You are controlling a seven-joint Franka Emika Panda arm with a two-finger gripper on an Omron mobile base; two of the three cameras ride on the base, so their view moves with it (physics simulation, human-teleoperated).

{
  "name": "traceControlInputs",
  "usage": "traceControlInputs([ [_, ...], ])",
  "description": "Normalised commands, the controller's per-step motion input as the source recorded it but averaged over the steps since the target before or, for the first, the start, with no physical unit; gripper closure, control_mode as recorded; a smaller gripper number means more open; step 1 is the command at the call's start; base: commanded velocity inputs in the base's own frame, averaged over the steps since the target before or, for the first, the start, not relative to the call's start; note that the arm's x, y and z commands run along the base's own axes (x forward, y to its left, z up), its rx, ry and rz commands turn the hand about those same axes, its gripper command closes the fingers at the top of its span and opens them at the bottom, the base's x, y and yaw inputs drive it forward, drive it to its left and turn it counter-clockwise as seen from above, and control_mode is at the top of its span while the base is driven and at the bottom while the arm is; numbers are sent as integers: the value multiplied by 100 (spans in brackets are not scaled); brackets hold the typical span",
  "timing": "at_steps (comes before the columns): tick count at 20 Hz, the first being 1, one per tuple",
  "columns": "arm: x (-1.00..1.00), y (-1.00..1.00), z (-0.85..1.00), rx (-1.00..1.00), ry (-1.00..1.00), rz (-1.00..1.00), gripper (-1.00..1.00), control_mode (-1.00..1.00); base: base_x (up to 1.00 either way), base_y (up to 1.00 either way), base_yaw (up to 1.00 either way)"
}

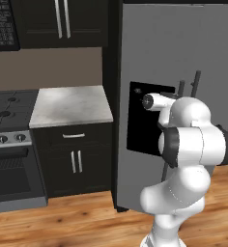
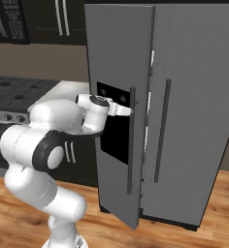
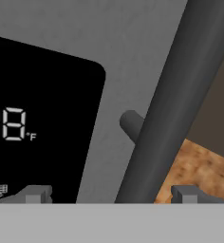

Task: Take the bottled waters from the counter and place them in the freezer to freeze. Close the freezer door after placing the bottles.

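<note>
The freezer door [image 2: 117, 116] stands ajar, swung partway out from the grey fridge [image 2: 194, 97], with a narrow gap showing along its hinge-free edge beside the plain right door [image 2: 199, 111]. Its black dispenser panel [image 2: 112, 123] faces the robot, and in the hand view the panel's lit temperature readout [image 3: 9, 124] glows white. The door's vertical bar handle [image 2: 131, 140] runs down just right of the panel.

The claw [image 2: 128, 111] is right at that handle, at about the height of the panel's top. Its fingers [image 3: 37, 193] are spread wide, one on each side of the bar [image 3: 173, 104], with the handle's stubby mounting post [image 3: 131, 124] just beyond; they are not pressed against it.

To the left, the marble tabletop [image 1: 70, 105] sits over dark cabinets [image 1: 75, 157], next to the black stove [image 1: 9, 111]. I see no bottles on the stretch of it that shows. Wooden floor [image 1: 63, 219] runs beneath.
</note>
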Motion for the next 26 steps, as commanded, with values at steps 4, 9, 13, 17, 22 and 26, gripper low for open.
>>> traceControlInputs([
  [4, 79, -92, -14, 4, 0, 1, -100, -100, 0, 0, 0],
  [9, 100, -88, -16, 12, 1, 0, -100, -100, 0, 0, 0],
  [13, 100, -70, -21, 10, 0, 0, -100, -100, 0, 0, 0],
  [17, 100, -68, -20, 11, 0, 0, -100, -100, 0, 0, 0],
  [22, 84, -52, -12, 9, 0, 0, -100, -100, 0, 0, 0],
  [26, 0, -4, 0, 0, 0, 0, -100, -100, 0, 0, 0],
])
